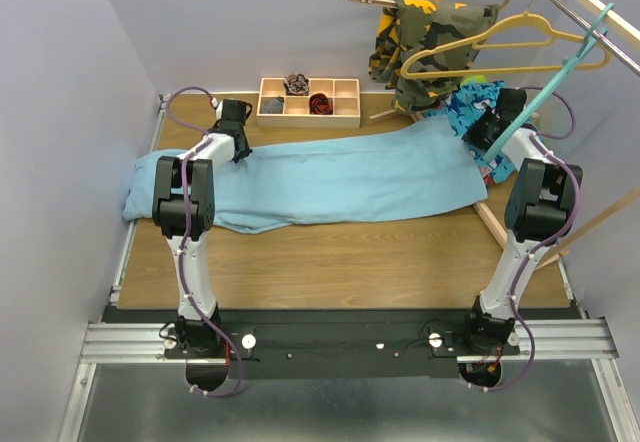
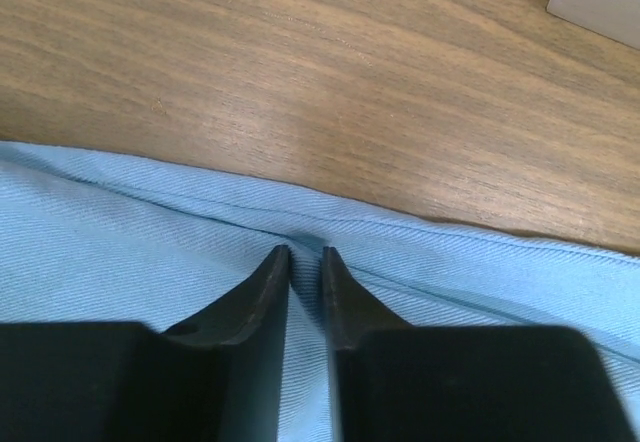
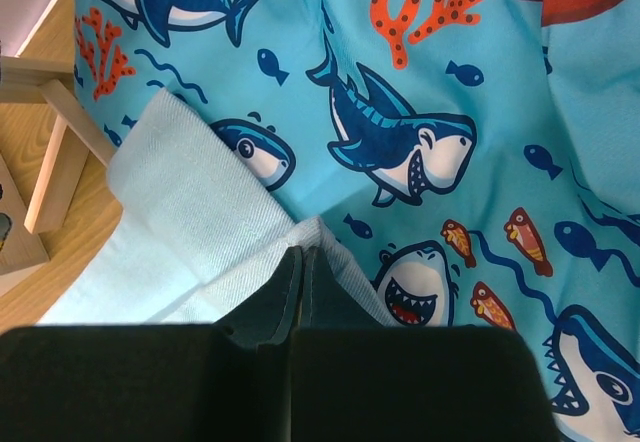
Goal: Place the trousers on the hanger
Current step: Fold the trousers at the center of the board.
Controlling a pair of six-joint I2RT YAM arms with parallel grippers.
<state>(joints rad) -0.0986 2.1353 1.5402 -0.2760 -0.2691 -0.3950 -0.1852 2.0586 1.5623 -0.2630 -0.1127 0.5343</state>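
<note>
— Where are the trousers (image 1: 340, 182)?
— Flat across the table (image 1: 350, 262), nine to three o'clock. The left gripper (image 2: 305, 257) narrowly pinches their far edge, likely to lift.
— The right gripper (image 3: 302, 254)?
— Fingers pressed together at the three o'clock end; whether it grips cloth is unclear. The hanger (image 1: 562, 66) hangs at two.

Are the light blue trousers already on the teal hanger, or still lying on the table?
On the table. The trousers lie spread lengthwise across the table; the hanger, at the far right, carries no cloth.
</note>
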